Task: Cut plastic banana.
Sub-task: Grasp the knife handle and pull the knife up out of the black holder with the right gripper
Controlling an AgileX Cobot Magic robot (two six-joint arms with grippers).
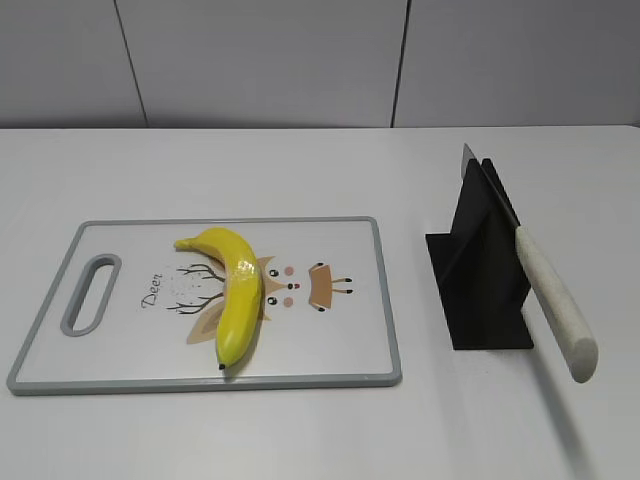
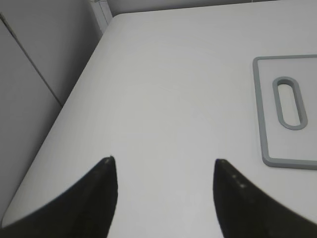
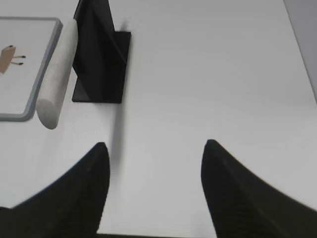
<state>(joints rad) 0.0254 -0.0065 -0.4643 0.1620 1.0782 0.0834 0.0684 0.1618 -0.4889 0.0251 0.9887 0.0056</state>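
Observation:
The plastic banana (image 1: 236,290) is glossy yellow and whole. It lies on a white cutting board (image 1: 120,350) with a grey rim and a deer print. A knife with a speckled white handle (image 1: 555,300) rests slanted in a black stand (image 1: 485,270) to the right of the board. The handle (image 3: 57,79) and stand (image 3: 99,59) also show in the right wrist view. My left gripper (image 2: 163,161) is open and empty over bare table, left of the board's handle slot (image 2: 290,103). My right gripper (image 3: 154,144) is open and empty, in front of the stand. Neither gripper shows in the exterior view.
The white table (image 1: 320,430) ends at a left edge (image 2: 54,119) near a grey wall. The table's right edge (image 3: 297,44) shows in the right wrist view. A panelled wall (image 1: 300,60) stands behind.

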